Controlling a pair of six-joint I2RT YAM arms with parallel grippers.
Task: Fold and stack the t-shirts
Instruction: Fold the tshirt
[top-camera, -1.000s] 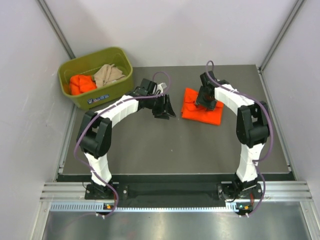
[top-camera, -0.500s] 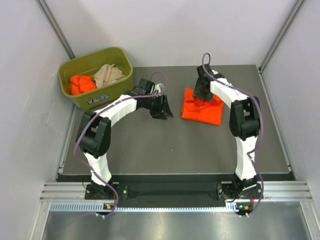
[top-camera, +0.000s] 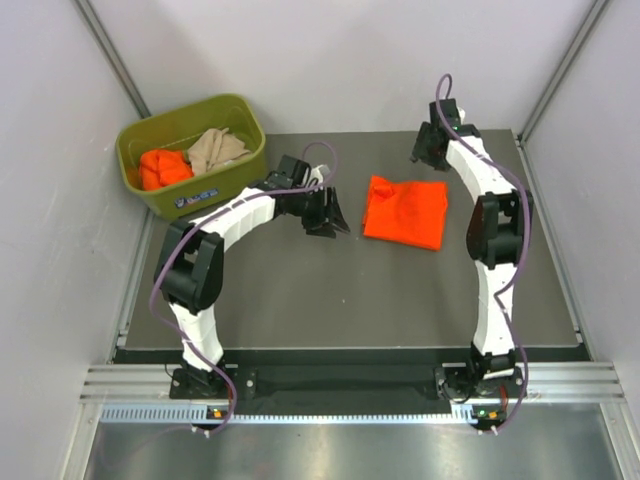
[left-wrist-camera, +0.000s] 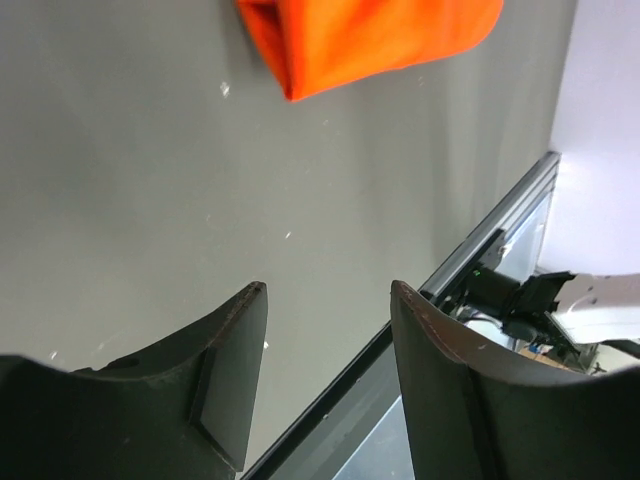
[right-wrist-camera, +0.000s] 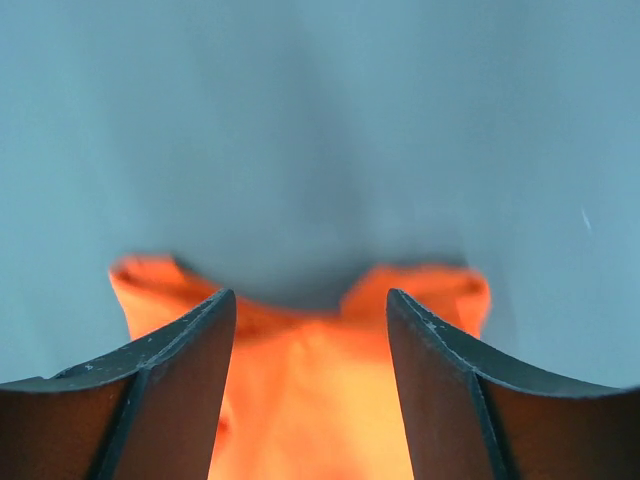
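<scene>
- The right tool (top-camera: 427, 152) has lifted away from the shirt, open and empty.
- The folded orange t-shirt (top-camera: 405, 212) lies alone on the worktop (top-camera: 300, 290).
- The left tool (top-camera: 325, 215) is open too; more t-shirts (top-camera: 165, 167) wait in the green bin (top-camera: 235, 178).

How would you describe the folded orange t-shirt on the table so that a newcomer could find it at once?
Start at the dark grey table, then look right of its centre, toward the far edge. The folded orange t-shirt lies flat there, alone. The other orange shirt is crumpled inside the olive-green bin beside a beige one.
</scene>
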